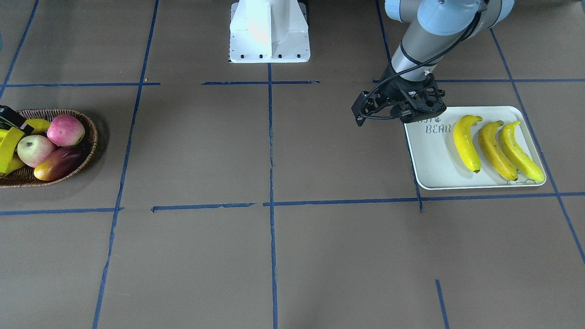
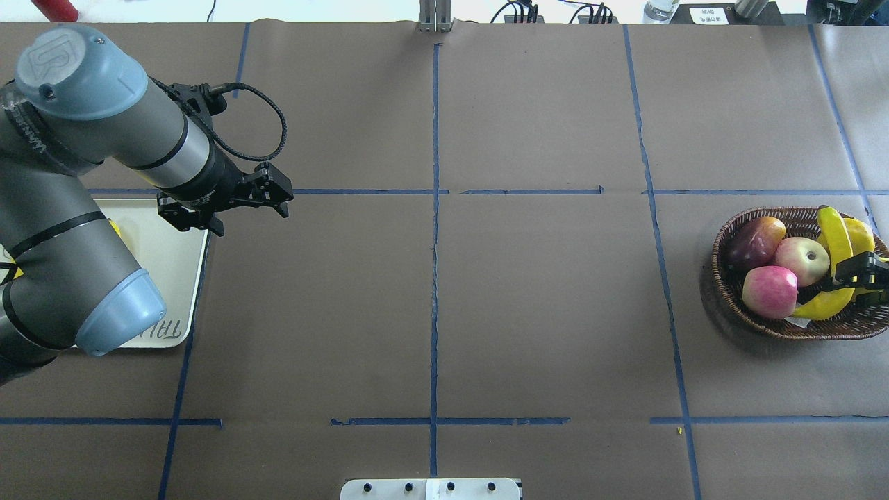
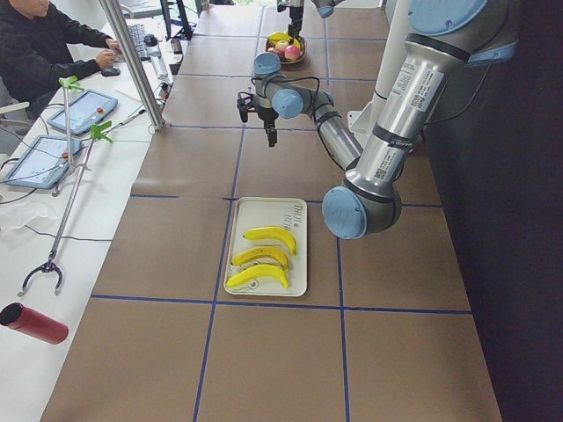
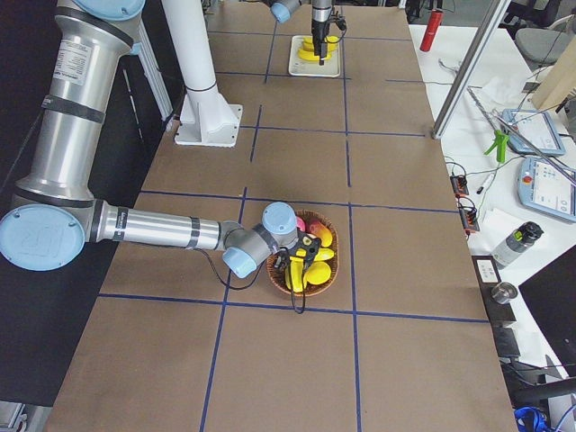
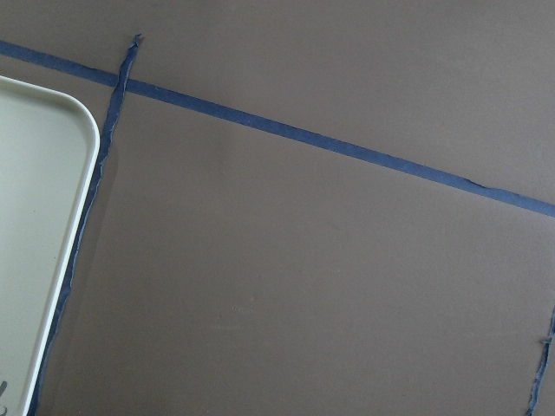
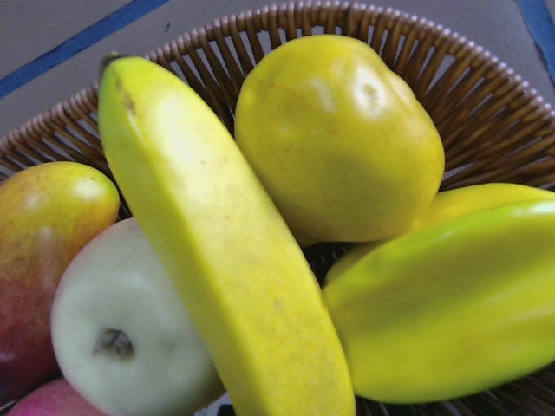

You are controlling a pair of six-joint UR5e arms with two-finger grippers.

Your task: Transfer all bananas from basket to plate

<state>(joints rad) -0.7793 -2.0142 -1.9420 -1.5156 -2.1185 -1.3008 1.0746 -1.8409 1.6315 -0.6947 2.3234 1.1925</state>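
Right end effector (image 2: 865, 272) sits low over the basket (image 2: 799, 215) with its jaws either side of the one banana (image 6: 225, 260) left there. The fingers are hidden from its own camera, so I cannot tell whether they have closed on it. That banana lies propped across an apple (image 2: 769, 292) and a stubby yellow fruit (image 6: 338, 139), probably why the approach is from above at mid-length. The right arm stretches long and nearly level over the bench (image 1: 320, 151), its wrist bent down at the basket. Well apart, at the opposite end, the left end effector (image 1: 421, 110) hangs spread open and empty above the bare bench beside the plate, its forearm slanting down and its wrist pointing at the bench just beside the rim. Three bananas (image 1: 491, 148) lie side by side on the plate's outer half. I judge the bare strip beside them is kept for the fourth.
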